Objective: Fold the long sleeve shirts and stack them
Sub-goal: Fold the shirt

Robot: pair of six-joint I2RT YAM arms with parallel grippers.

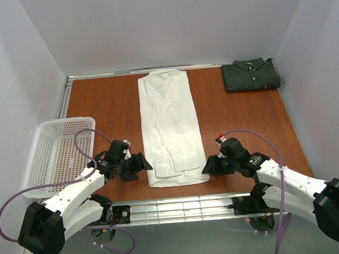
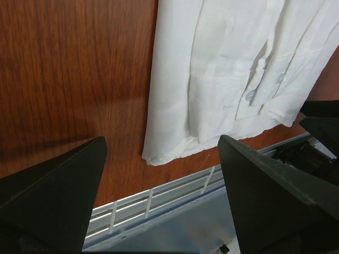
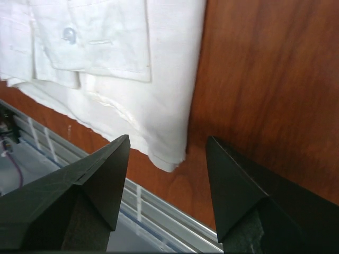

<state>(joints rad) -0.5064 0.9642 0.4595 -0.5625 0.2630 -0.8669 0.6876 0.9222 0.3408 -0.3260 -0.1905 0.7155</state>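
Observation:
A white long sleeve shirt (image 1: 170,127) lies lengthwise down the middle of the table, sides folded in, collar at the far end. Its near hem corners show in the left wrist view (image 2: 212,90) and the right wrist view (image 3: 132,90). A dark grey-green shirt (image 1: 250,75) sits folded at the far right corner. My left gripper (image 1: 144,163) hovers open just left of the white shirt's near corner (image 2: 161,143). Opposite it, the right gripper (image 1: 207,166) hangs open beside the near right corner (image 3: 168,143). Neither holds cloth.
A white plastic mesh basket (image 1: 58,153) stands at the left edge of the table. A metal rail (image 1: 181,206) runs along the near edge, just below the shirt's hem. White walls close in the back and both sides.

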